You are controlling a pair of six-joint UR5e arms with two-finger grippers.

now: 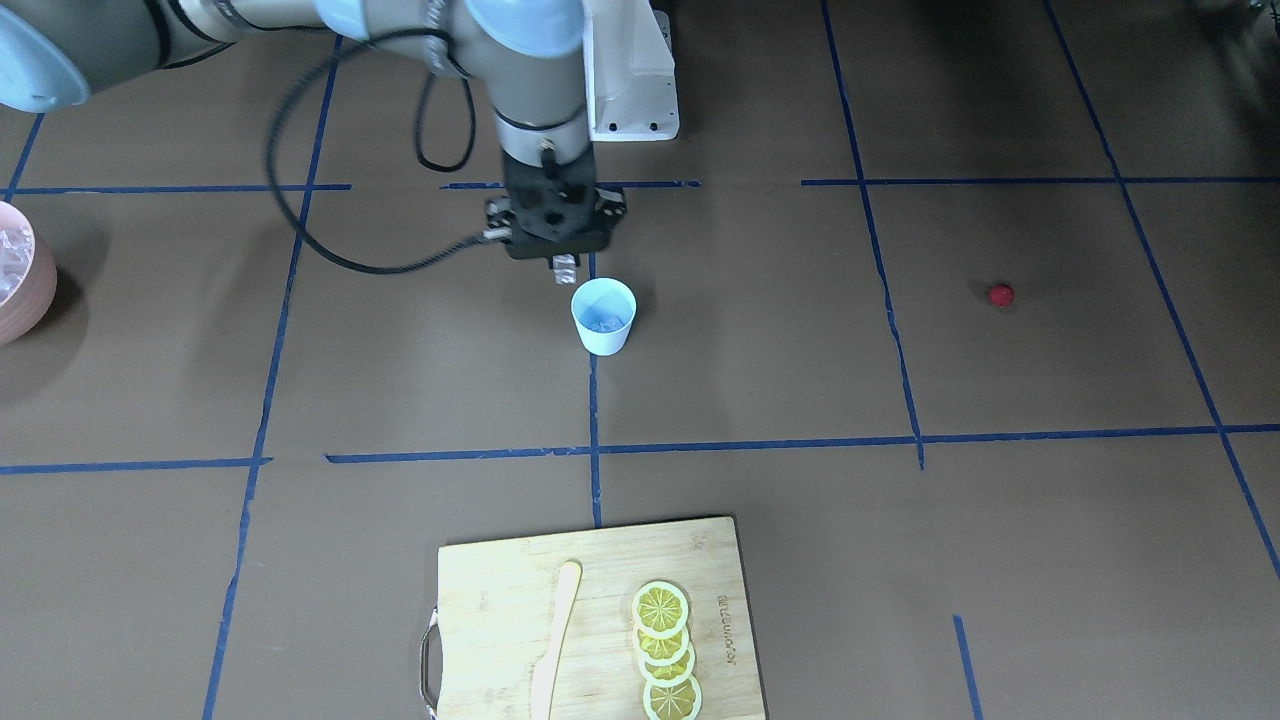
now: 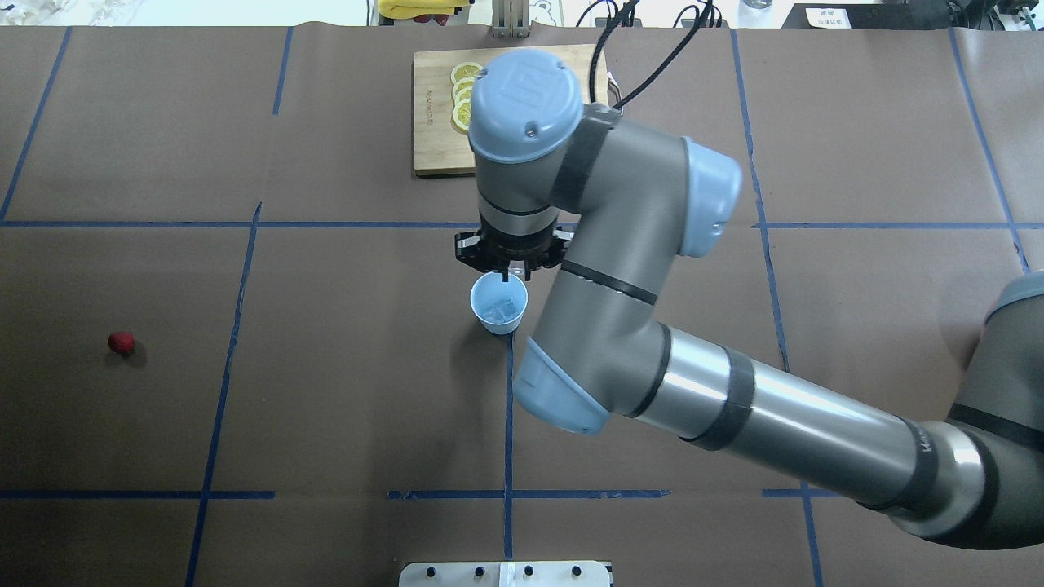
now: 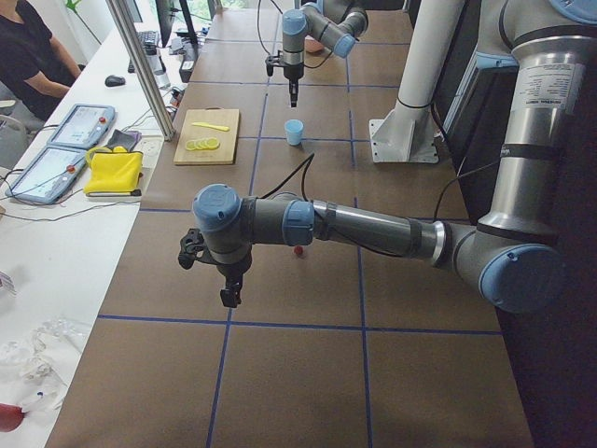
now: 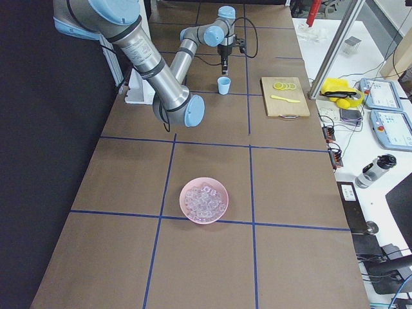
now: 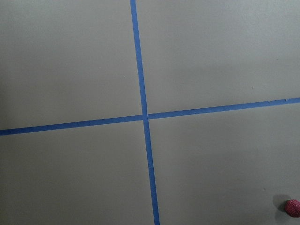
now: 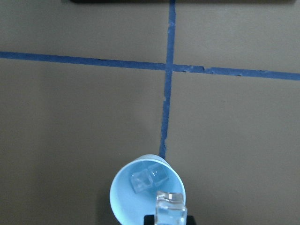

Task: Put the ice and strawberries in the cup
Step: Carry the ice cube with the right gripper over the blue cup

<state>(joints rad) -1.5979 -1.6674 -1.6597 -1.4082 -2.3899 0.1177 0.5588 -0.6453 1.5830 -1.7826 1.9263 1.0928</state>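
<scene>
Centrally, pale-blue tapered cup, clear ice inside

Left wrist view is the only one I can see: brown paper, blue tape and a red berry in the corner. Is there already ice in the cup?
Observer: Yes. Two ice cubes lie inside the cup.
Operator: Where is the right gripper?
Observer: The right gripper hangs above the cup's edge, shut on a third cube.
Operator: Is the berry close to the cup?
Observer: No. The strawberry lies alone on the table, well apart from the cup, on the robot's left side.
</scene>
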